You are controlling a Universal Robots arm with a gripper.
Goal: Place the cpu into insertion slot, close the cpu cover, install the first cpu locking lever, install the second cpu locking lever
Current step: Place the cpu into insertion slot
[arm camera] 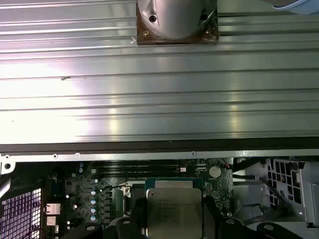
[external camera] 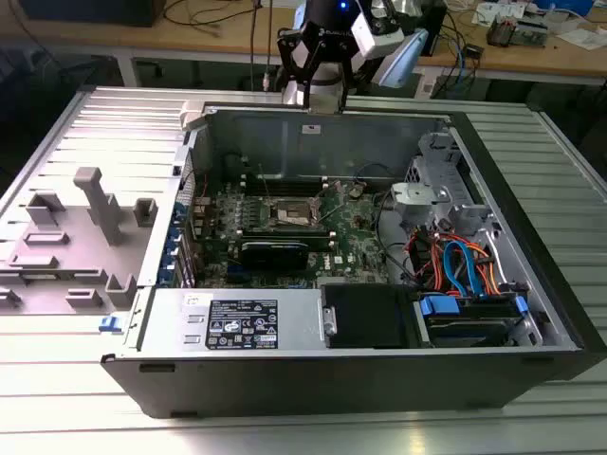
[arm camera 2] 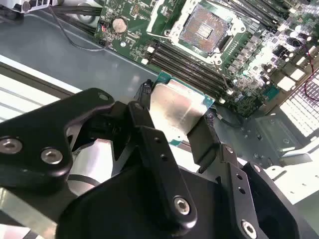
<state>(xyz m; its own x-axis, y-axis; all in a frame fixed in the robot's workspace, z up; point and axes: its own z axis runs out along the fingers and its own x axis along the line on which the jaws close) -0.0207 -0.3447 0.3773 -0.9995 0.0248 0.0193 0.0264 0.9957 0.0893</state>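
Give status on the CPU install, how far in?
Done: the cpu is picked up, clamped in the gripper. In hand: the chip, held clear of the socket, which sits empty with its contacts exposed. Left: seating it, closing the cover and setting both levers; none of that shows done.

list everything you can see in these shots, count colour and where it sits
computer case: 1, black and grey, open, on the ribbed metal table
circuit board: 1, green, inside the case
socket: 1, silvery frame, empty, on the board
cables: a bundle, orange and blue, inside the case at the exterior view's right
plastic stand: 1, grey, on the table at the exterior view's left
cpu: 1, silvery-tan, between the end effector's fingers
end effector: 1, black, shut on the cpu
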